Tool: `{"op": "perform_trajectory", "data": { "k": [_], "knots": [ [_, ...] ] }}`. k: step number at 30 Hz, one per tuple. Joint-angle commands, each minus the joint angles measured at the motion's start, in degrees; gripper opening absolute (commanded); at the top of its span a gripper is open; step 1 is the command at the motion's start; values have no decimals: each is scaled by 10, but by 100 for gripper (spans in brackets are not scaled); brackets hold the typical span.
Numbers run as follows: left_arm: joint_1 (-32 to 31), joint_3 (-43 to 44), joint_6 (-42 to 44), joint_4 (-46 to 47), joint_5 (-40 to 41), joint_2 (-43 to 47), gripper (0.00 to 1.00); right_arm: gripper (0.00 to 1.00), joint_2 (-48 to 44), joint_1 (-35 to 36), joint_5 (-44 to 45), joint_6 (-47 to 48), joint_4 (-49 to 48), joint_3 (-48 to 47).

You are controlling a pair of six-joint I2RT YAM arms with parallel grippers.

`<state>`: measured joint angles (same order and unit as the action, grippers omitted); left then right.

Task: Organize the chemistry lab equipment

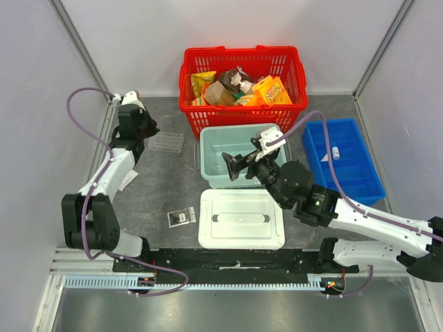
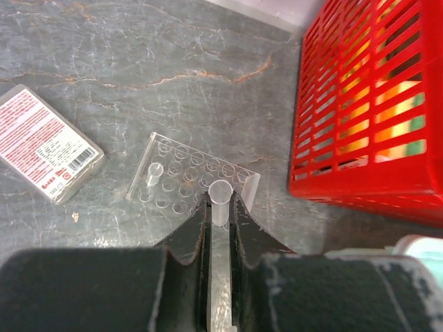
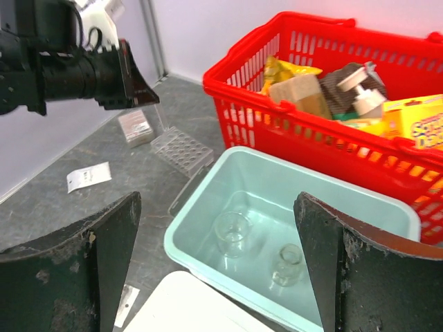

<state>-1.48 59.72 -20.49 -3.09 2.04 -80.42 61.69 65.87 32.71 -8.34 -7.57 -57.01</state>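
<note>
My left gripper point(image 2: 220, 207) is shut on a tiny pale vial point(image 2: 220, 191), held upright over the near edge of the clear multi-well plate point(image 2: 190, 181). Another vial point(image 2: 155, 173) stands in one of the plate's wells. From above, the left gripper point(image 1: 142, 130) is beside the plate point(image 1: 166, 143). My right gripper point(image 3: 218, 228) hangs open and empty over the teal bin point(image 3: 208, 194), where a glass beaker point(image 3: 232, 234) and a small glass flask point(image 3: 288, 264) stand. A flat clear packet point(image 1: 181, 218) lies on the table left of the white lid point(image 1: 241, 218).
The red basket point(image 1: 242, 76) with snack packs stands at the back. A blue divided tray point(image 1: 344, 159) at the right holds a small vial point(image 1: 335, 153). A box with red print point(image 2: 45, 144) lies left of the plate, and a white slip point(image 3: 88, 176) lies nearby.
</note>
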Motion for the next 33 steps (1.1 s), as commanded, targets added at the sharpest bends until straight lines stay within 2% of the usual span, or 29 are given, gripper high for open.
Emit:
{"op": "perform_trajectory", "data": {
  "k": [1, 10, 33],
  "knots": [
    [-33, 44, 81, 70, 87, -62, 9, 98, -42, -3, 54, 34, 5, 17],
    [-49, 49, 107, 95, 132, -119, 9, 98, -71, -8, 74, 61, 1, 22],
    [-60, 43, 131, 122, 155, -184, 10, 98, -83, -19, 69, 61, -9, 31]
  ]
}}
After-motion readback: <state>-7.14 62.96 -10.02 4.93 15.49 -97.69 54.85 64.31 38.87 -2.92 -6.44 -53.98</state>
